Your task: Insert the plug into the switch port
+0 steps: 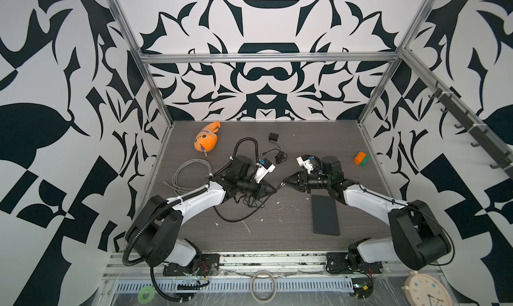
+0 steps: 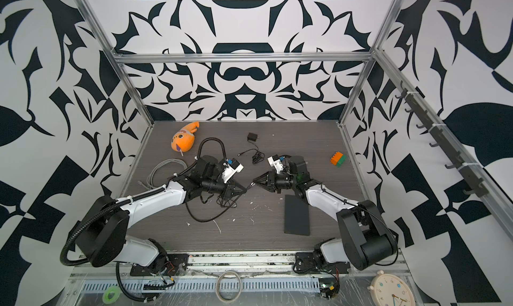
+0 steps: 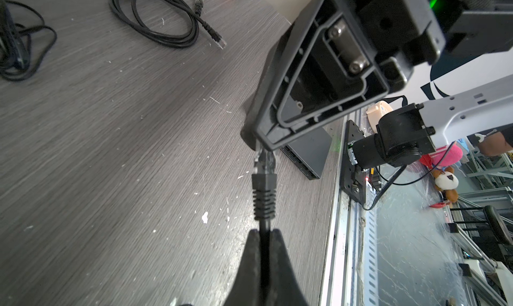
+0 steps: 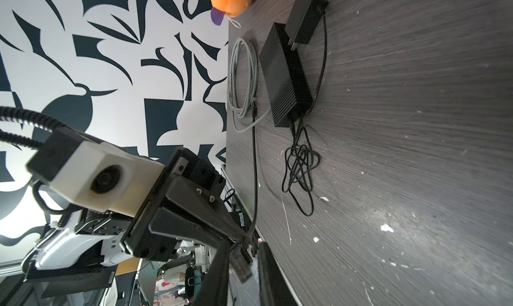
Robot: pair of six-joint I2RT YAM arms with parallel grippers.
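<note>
The plug (image 3: 264, 163) is hanging in the air above the table (image 3: 111, 152), between the two arms and well apart from the switch (image 3: 311, 154), which is lying flat nearer the right arm. The left gripper (image 1: 275, 190) is pinching the black cable (image 3: 265, 224) just behind the plug's ribbed boot. The right gripper (image 1: 284, 183) is bracketing the plug's clear tip; whether it is pressing cannot be told. A skewed handover is risking a twisted plug, likely jamming at the port rim or slipping free.

Black plug (image 3: 263, 179), black switch (image 1: 325, 215), grey woodgrain table (image 1: 277, 141), orange plush (image 1: 206, 139).
</note>
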